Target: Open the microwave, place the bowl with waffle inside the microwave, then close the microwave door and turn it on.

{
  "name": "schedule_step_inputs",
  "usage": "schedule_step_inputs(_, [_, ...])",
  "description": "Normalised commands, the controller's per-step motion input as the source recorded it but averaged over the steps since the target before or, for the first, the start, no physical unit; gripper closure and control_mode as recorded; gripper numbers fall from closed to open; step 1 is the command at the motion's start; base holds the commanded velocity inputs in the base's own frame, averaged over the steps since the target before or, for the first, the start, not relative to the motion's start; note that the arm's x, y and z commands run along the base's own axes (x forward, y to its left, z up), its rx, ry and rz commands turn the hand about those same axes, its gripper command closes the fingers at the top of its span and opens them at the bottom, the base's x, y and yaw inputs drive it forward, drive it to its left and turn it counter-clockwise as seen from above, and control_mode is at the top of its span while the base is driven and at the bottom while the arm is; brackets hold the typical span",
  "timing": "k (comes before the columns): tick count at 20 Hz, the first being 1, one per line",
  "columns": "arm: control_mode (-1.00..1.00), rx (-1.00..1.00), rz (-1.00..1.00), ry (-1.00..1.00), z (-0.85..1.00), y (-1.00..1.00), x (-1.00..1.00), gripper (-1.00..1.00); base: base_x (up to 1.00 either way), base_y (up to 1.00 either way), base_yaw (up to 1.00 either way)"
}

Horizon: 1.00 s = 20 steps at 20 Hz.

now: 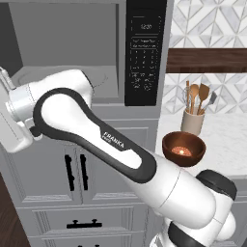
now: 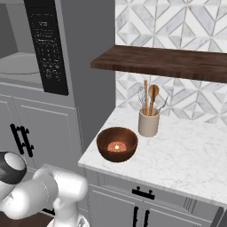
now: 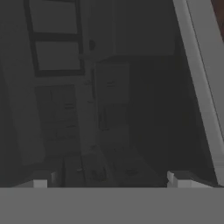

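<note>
The microwave (image 1: 67,43) stands open, its grey cavity and turntable (image 2: 17,64) showing beside the black keypad panel (image 1: 144,53). In the hand view the microwave door's dark glass (image 3: 131,109) lies close in front, its grey frame (image 3: 199,87) running down the right. My gripper (image 3: 109,181) is open, its fingertips (image 3: 41,181) wide apart with nothing between them. The arm reaches far left across the microwave front. On the marble counter to the right sits the reddish-brown bowl (image 1: 183,147) (image 2: 117,144), holding the small orange waffle (image 1: 181,150) (image 2: 116,146).
A beige utensil crock (image 1: 192,120) (image 2: 148,122) with wooden spoons stands just behind the bowl. A dark wooden shelf (image 2: 164,62) hangs above the counter (image 2: 186,150). Grey cabinet doors (image 1: 77,169) with black handles sit below the microwave.
</note>
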Motion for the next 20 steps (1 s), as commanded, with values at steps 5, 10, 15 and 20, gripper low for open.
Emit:
schedule_step_inputs(5, [-1.0, 0.02, -0.16, 0.0, 0.0, -1.0, -0.48, -1.0, 0.0, 0.0, 0.0])
schedule_step_inputs(10, [-1.0, 0.02, -0.18, 0.0, 0.0, -1.0, -0.28, -1.0, 0.0, 0.0, 0.0])
schedule_step_inputs(15, [-1.0, 0.01, -0.22, 0.0, -0.01, -1.0, -0.03, -1.0, 0.0, 0.0, 0.0])
schedule_step_inputs(20, [-1.0, 0.01, -0.21, 0.0, -0.1, -1.0, 0.0, -1.0, 0.0, 0.0, 0.0])
